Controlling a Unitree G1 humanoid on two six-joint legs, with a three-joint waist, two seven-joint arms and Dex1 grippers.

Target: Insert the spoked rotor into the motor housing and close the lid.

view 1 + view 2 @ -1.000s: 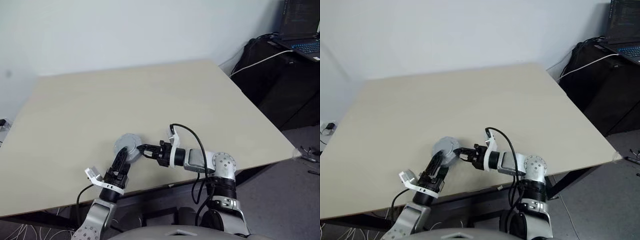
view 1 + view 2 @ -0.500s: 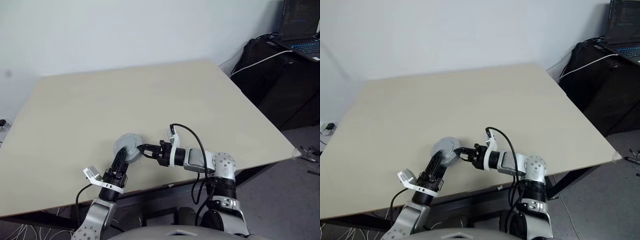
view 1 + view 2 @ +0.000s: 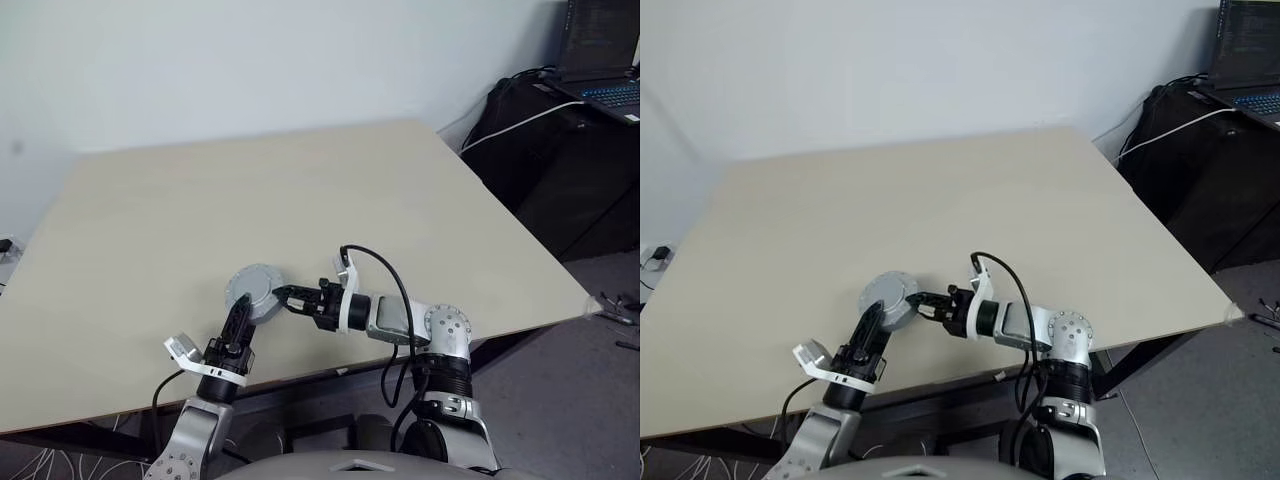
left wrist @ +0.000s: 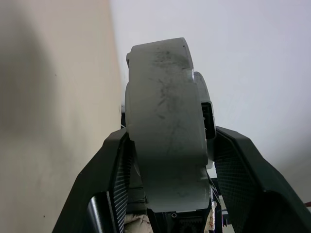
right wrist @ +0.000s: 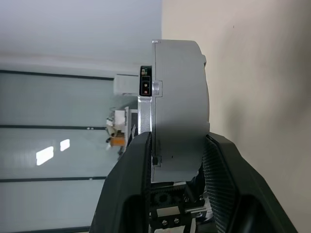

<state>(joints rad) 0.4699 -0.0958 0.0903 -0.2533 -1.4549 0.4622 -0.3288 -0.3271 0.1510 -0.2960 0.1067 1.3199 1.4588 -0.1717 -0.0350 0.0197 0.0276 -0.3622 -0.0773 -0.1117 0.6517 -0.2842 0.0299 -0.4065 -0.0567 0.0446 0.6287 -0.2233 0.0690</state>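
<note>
We find the closed motor housing (image 3: 256, 292) held above the desk (image 3: 300, 190), gripped between left claw (image 3: 239, 314) and right claw (image 3: 284, 298).

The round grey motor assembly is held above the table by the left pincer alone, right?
No. Both pincers grip the round grey motor assembly: the left pincer and the right pincer, as the left eye view and both wrist views show.
</note>
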